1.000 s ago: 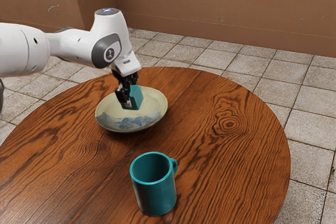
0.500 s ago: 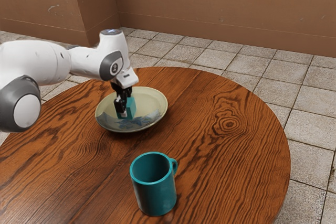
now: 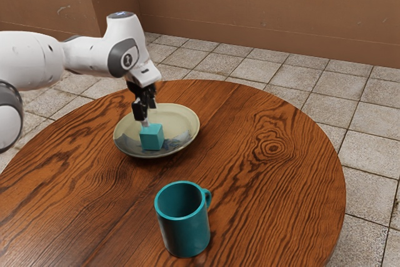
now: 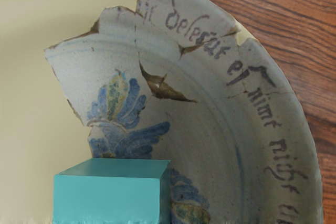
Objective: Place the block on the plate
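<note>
Black and two-fingered, the gripper stands over the plate with its fingers parted, holding nothing; its fingertips are right at the upper part of the block, and whether one of them brushes it I cannot tell. Just under them, the block sits upright on the plate, near the middle and a little toward the mug's side. It is a plain teal cube with crisp, straight edges, one face brighter and the others more shaded. Around it spreads the plate, a shallow round dish with a raised rim on every side of the block. Part of the plate is plain cream; the rest is greyish white, painted with blue and yellow-green motifs and dark lettering that curves along the rim, with brown cracks and jagged chipped patches running through it. Beneath is the round table, its reddish-brown wood strongly grained, with a dark knot toward the exterior view's right. Well apart from the plate stands the teal mug, upright, its handle toward the exterior view's right, clear of the gripper and the block. Farther off lie the pale square floor tiles, and behind them rises a brown wall.
</note>
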Controlling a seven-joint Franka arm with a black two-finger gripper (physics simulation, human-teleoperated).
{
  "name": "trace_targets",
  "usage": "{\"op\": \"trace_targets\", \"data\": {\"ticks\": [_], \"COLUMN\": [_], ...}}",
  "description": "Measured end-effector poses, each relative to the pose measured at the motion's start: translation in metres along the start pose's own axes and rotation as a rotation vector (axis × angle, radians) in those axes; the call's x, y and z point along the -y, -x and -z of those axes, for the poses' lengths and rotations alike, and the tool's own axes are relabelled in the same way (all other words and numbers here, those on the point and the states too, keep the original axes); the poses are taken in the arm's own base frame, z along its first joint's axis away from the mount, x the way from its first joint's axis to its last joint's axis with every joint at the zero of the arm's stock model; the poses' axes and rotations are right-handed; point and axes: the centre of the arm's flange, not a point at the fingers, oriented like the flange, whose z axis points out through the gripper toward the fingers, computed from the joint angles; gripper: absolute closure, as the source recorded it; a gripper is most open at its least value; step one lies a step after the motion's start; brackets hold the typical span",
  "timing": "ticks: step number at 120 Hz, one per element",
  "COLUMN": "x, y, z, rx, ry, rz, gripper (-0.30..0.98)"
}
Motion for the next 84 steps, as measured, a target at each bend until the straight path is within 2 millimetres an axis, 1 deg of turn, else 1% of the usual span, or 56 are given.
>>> {"op": "trace_targets", "data": {"ticks": [8,15,21,33,42,48,54,69,84], "x": [-0.013,-0.027,-0.039,-0.058,-0.068,-0.074,-0.079,-0.084,-0.085], "y": [-0.008,-0.019,-0.026,-0.029,-0.032,-0.034,-0.036,-0.035,-0.031], "z": [0.029,0.064,0.089,0.123,0.143,0.154,0.160,0.164,0.165], "rx": [-0.007,-0.010,-0.009,-0.001,0.004,0.006,0.009,0.019,0.024], "ry": [0.013,0.017,0.025,0.051,0.061,0.065,0.072,0.092,0.099], "rz": [0.008,0.011,0.017,0.041,0.057,0.066,0.075,0.105,0.138], "gripper": [0.02,0.01,0.01,0.01,0.01,0.00,0.00,0.00,0.00]}}
